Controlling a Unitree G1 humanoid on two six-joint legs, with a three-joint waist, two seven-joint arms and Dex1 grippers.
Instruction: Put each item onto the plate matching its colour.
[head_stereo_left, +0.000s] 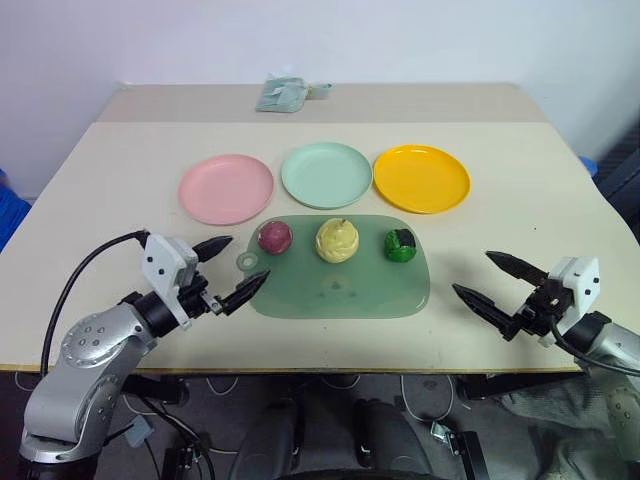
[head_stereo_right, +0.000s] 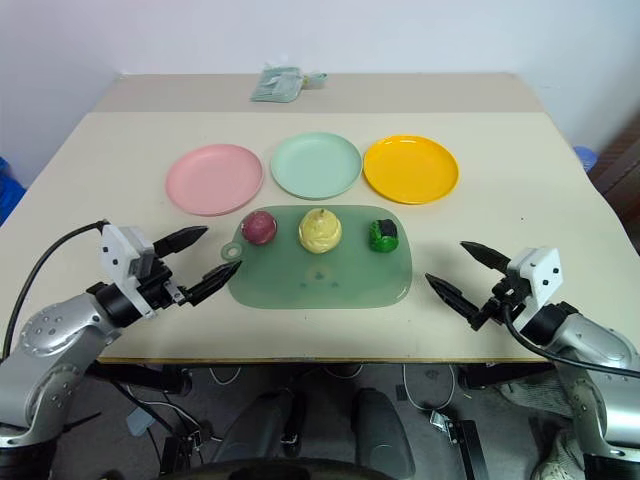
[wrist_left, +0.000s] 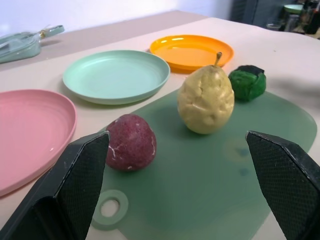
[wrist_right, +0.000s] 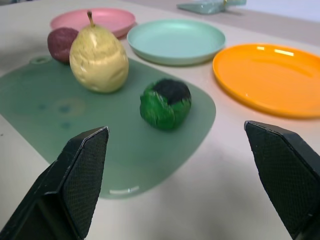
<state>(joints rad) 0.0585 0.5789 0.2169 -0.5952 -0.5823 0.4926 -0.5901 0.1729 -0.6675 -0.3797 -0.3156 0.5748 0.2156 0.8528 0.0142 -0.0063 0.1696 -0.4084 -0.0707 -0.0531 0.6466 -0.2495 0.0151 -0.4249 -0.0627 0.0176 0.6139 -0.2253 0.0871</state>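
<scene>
The pink plate (wrist_left: 30, 132) is cut off by the left wrist view's edge; the far pouch (head_stereo_left: 281, 94) is too small to identify.

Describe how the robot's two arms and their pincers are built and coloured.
Both arms are silver-grey metal with rounded joint housings. Each ends in a white boxy wrist block carrying a pincer of two black, tapered, pointed fingers with a fine cross-hatched texture on the inner pads. The left pincer has a black cable looping from the wrist block back along the arm; the right pincer has a black cable running back from its wrist too.
</scene>
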